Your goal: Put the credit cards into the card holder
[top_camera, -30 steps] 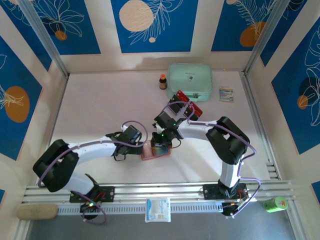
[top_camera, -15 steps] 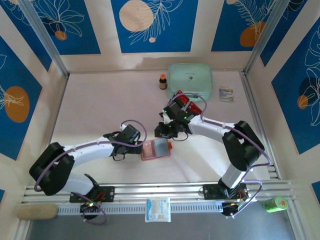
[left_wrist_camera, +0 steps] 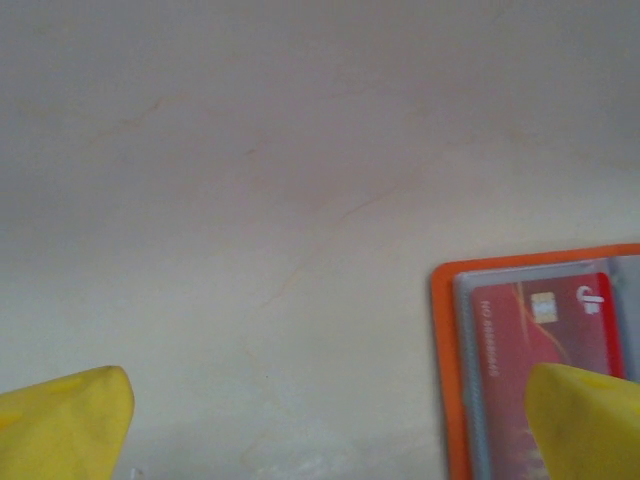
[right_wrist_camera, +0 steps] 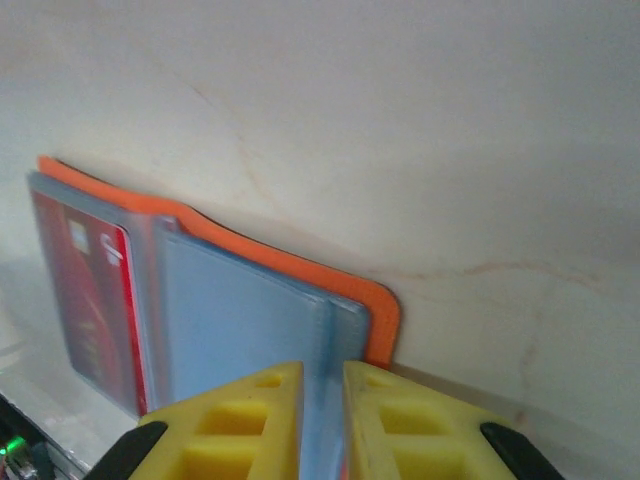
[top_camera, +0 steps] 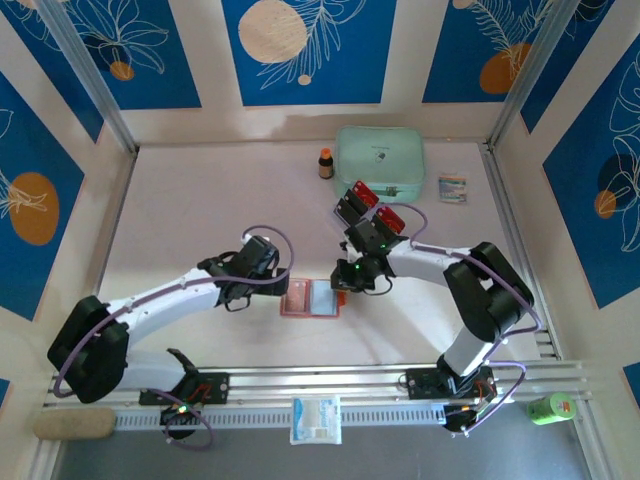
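Note:
The card holder (top_camera: 311,298) lies open on the table, orange outside, pale blue sleeves inside. A red credit card (left_wrist_camera: 540,340) sits in its left sleeve (right_wrist_camera: 90,290). More credit cards (top_camera: 372,208), red and black, lie stacked behind the right arm. My right gripper (top_camera: 343,283) is at the holder's right edge. In the right wrist view its fingers (right_wrist_camera: 322,368) are nearly together, with a small gap over the blue sleeve. My left gripper (top_camera: 278,287) hovers at the holder's left edge, wide open (left_wrist_camera: 325,420), with mostly bare table between the fingers.
A mint-green zip pouch (top_camera: 380,160) and a small brown bottle (top_camera: 326,163) stand at the back. A small packet (top_camera: 452,188) lies to their right. On the front rail are a white pack (top_camera: 316,418), a green object (top_camera: 550,407) and a beige pad (top_camera: 72,423).
My right gripper left the holder, swung back toward the card stack, then returned to the holder's right edge. My left gripper rose a little.

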Robot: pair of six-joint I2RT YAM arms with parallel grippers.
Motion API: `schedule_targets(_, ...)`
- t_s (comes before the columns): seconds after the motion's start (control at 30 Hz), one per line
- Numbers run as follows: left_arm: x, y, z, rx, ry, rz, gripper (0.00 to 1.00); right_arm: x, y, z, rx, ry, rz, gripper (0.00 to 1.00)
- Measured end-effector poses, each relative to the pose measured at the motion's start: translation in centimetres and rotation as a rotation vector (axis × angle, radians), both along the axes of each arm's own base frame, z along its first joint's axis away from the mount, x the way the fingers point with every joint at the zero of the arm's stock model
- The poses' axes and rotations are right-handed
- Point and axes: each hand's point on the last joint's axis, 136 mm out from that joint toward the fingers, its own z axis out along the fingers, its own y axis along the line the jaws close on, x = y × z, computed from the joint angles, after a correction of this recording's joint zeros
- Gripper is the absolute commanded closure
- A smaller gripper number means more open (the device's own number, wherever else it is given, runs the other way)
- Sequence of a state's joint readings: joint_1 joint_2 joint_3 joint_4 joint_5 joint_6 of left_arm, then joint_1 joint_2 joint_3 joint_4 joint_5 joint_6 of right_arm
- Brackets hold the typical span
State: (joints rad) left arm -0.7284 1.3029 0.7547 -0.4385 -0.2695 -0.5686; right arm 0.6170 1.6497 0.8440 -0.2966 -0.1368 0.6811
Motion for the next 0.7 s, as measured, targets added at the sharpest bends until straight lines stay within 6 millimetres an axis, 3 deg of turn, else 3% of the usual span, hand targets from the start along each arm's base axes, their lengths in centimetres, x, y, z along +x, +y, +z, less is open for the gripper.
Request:
schedule_targets(0.37,-0.4,-1.8,0.6,-0.079,0.033,-0.043,0.00,-1.5,-1.4,0.8,0.019,-0.018,-0.042,0.82)
schedule_targets(0.7,-0.6,-3.5,1.1,-0.149,0.037,-0.070,0.00,-1.3,-1.4,2.5,0.041,-0.057,-0.056,0.82)
